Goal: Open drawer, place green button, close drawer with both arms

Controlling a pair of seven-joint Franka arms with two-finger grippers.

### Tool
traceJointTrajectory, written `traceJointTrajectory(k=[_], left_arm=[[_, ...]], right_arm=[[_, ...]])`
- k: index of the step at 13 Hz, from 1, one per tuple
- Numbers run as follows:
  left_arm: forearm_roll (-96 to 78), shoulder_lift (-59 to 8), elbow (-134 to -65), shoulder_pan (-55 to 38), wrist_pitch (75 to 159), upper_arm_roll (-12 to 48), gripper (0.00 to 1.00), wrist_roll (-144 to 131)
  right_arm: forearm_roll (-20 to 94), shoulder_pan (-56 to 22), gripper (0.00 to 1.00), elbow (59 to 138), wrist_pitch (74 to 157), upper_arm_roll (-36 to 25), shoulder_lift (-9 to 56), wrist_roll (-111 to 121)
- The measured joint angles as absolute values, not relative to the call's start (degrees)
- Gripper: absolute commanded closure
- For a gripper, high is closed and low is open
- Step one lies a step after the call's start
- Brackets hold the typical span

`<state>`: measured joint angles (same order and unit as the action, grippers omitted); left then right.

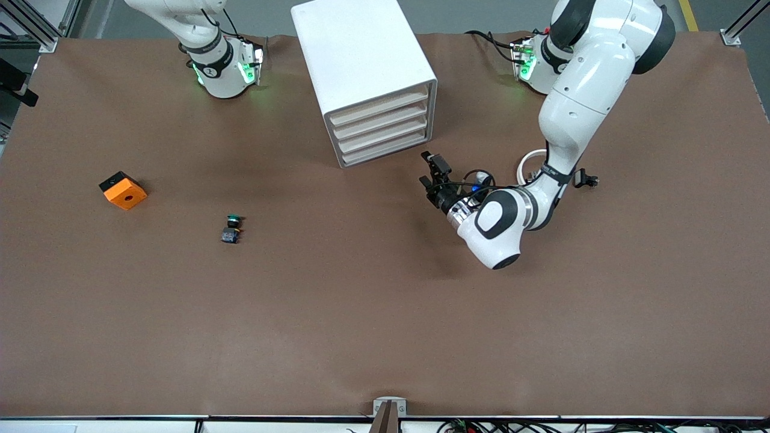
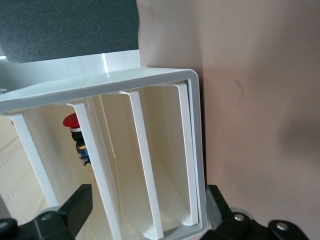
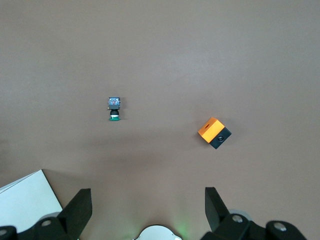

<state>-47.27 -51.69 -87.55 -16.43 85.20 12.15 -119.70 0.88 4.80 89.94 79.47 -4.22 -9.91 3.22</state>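
Observation:
The white cabinet holds four stacked drawers, all pushed in. My left gripper is open, level with the lowest drawers, just in front of the cabinet's corner at the left arm's end. In the left wrist view its fingers flank the drawer fronts without touching them. The green-capped button lies on the mat, nearer the front camera than the cabinet, toward the right arm's end. My right gripper is open and empty, high over the mat, looking down on the button.
An orange-and-black block sits on the mat toward the right arm's end. A white arc and small black clips lie by the left arm. A red-capped part shows inside the cabinet.

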Motion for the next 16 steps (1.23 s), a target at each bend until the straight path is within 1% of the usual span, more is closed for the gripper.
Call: traceJointTrajectory(k=[2, 4, 5, 6, 7, 10, 11, 16], left_arm=[[-47.84, -52.77, -87.50, -17.13, 85.12, 12.32, 0.00, -120.42], [-48.68, -53.27, -87.47, -18.36, 84.53, 12.36, 0.14, -121.23], [-48.83, -53.32, -87.42, -19.01, 84.26, 12.38, 0.19, -121.81], [-48.86, -53.33, -87.35, -19.54, 84.04, 12.40, 0.30, -122.44], [-48.86, -53.33, -87.31, -20.05, 83.67, 12.41, 0.37, -122.85], [-48.87, -53.38, -87.31, -21.72, 82.79, 12.43, 0.48, -123.62], [-48.87, -53.40, -87.31, -22.38, 82.49, 12.43, 0.50, -123.64], [-48.87, -53.76, -87.42, -25.04, 81.46, 12.43, 0.54, -123.75]], right_arm=[[0.88, 4.83, 0.00, 89.94, 79.49, -4.25, -9.91, 3.21], [0.88, 5.03, 0.00, 89.94, 79.50, -4.36, -9.91, 3.21], [0.88, 5.13, 0.00, 89.94, 79.50, -4.38, -9.91, 3.21], [0.88, 5.15, 0.00, 89.94, 79.50, -4.38, -9.91, 3.21], [0.88, 5.15, 0.00, 89.94, 79.49, -4.36, -9.91, 3.21], [0.88, 5.15, 0.00, 89.94, 79.49, -4.35, -9.91, 3.21], [0.88, 5.15, 0.00, 89.94, 79.49, -4.35, -9.91, 3.21], [0.88, 5.15, 0.00, 89.94, 79.48, -4.34, -9.91, 3.21]])
